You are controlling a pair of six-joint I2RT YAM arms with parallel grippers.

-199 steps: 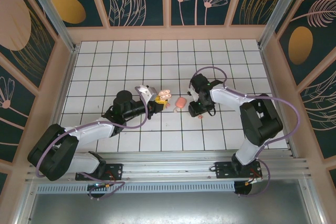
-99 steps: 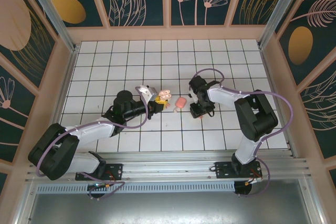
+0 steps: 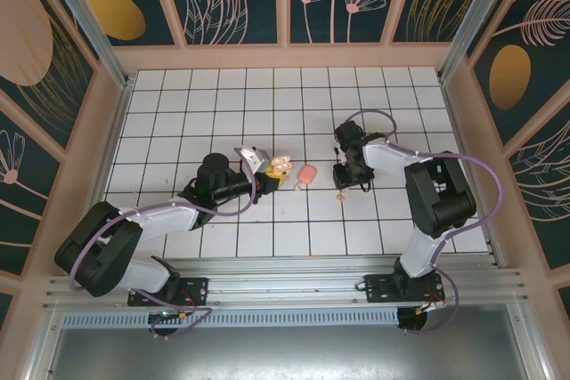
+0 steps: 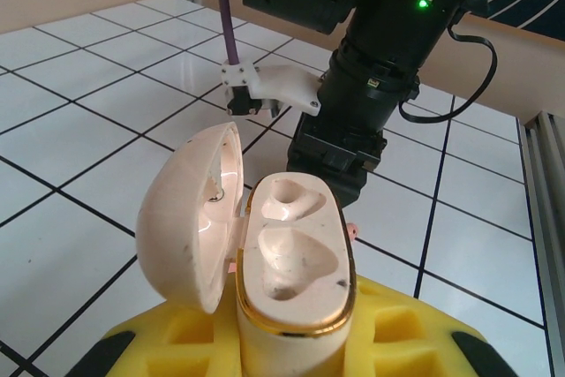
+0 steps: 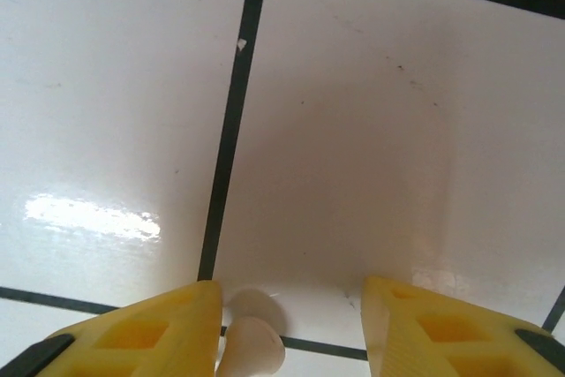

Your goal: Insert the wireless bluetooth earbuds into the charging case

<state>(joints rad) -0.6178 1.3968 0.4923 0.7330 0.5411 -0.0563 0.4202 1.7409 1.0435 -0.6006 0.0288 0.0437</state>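
Note:
My left gripper (image 4: pixel 291 346) is shut on the charging case (image 4: pixel 296 262), holding it upright between yellow fingers (image 4: pixel 415 342). Its lid hangs open to the left and both cream wells are empty. From above, the case (image 3: pixel 280 165) sits at the tip of the left arm. My right gripper (image 5: pixel 290 306) points down at the table with its jaws apart. One pale earbud (image 5: pixel 252 349) lies on the tile between them, right against the left finger (image 5: pixel 132 337). Seen from overhead, that earbud (image 3: pixel 339 195) shows just below the right gripper (image 3: pixel 343 182).
A salmon-pink rounded piece (image 3: pixel 305 175) lies on the white grid table (image 3: pixel 267 104) between the two grippers; I cannot tell what it is. The right arm's dark wrist (image 4: pixel 362 103) stands close behind the case. Wooden walls (image 3: pixel 285 55) ring the table.
The right gripper has shifted right and turned over the small earbud, its jaws a little narrower. The left arm still holds the open case in about the same place.

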